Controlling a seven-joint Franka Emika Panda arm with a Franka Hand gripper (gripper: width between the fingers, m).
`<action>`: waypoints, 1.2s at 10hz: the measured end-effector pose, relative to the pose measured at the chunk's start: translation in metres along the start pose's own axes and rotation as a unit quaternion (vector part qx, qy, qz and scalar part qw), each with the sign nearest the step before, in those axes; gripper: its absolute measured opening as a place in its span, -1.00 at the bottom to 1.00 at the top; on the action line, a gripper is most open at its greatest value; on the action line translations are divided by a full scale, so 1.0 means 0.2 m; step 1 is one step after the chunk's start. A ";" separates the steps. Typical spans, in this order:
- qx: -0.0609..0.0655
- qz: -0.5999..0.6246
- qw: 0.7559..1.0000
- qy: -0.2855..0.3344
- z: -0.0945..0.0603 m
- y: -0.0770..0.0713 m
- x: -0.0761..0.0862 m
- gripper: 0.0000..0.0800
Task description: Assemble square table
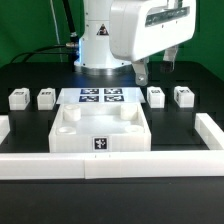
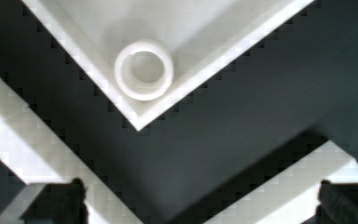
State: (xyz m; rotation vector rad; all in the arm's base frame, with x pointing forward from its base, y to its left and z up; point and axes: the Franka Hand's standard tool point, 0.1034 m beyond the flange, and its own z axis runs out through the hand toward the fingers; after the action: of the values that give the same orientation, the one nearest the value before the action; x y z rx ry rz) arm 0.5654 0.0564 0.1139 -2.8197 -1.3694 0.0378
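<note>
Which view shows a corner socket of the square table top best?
The wrist view: a corner socket sits close up, its round ring clear at the tip of the table top. The exterior view shows the whole table top, but the sockets there are small and faint.

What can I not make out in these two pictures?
- Exterior view: the tags on the four legs are too small to read.
- Wrist view: the square table shows one corner only; the picture's edges cut off the rest.
- Wrist view: the gripper is blurred and partly cut off by the edge.
</note>
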 end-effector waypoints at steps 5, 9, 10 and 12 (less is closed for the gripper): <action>0.000 0.000 1.000 0.000 0.00 0.00 0.00 0.63; 0.000 0.000 1.000 0.000 0.00 0.00 0.00 0.63; 0.000 0.000 1.000 0.000 0.00 0.00 0.00 0.63; 0.001 -0.018 1.000 -0.001 0.01 -0.01 -0.01 0.63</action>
State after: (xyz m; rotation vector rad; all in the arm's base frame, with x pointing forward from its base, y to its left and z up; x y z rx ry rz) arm 0.5633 0.0561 0.1124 -2.7930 -1.4197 0.0418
